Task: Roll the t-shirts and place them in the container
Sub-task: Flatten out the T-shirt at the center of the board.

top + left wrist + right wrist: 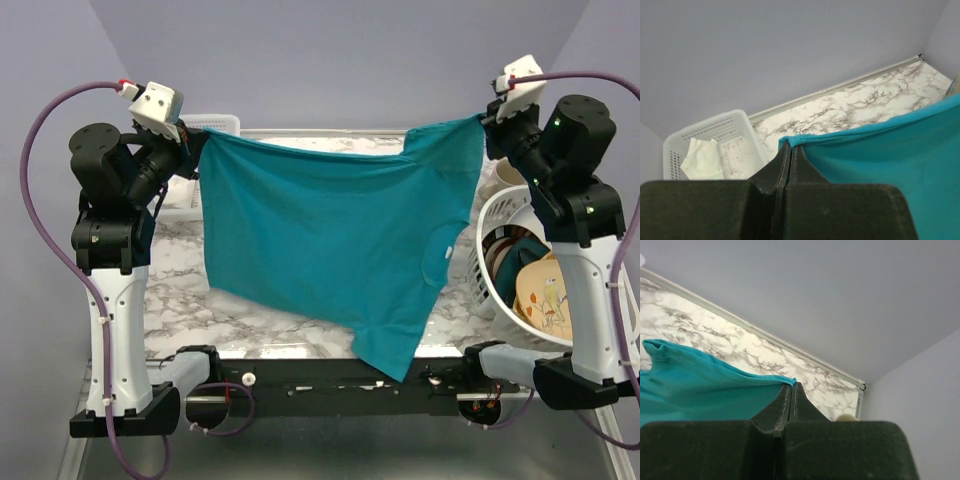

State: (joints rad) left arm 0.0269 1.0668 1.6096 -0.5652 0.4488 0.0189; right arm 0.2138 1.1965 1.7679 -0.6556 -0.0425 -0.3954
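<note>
Top external: my left gripper (196, 136) and right gripper (487, 119) each pinch a corner of the hanging teal t-shirt (320, 240); such slim bites on thin hem may slip.

There is one teal t-shirt (320, 240) and two grippers, the left gripper (194, 135) and the right gripper (487, 118). Two white baskets stand on one marble table (180, 300): one rectangular basket (735, 131) holding one pale cloth (700, 160), and one round basket (488, 262) with garments too bunched to count.
</note>
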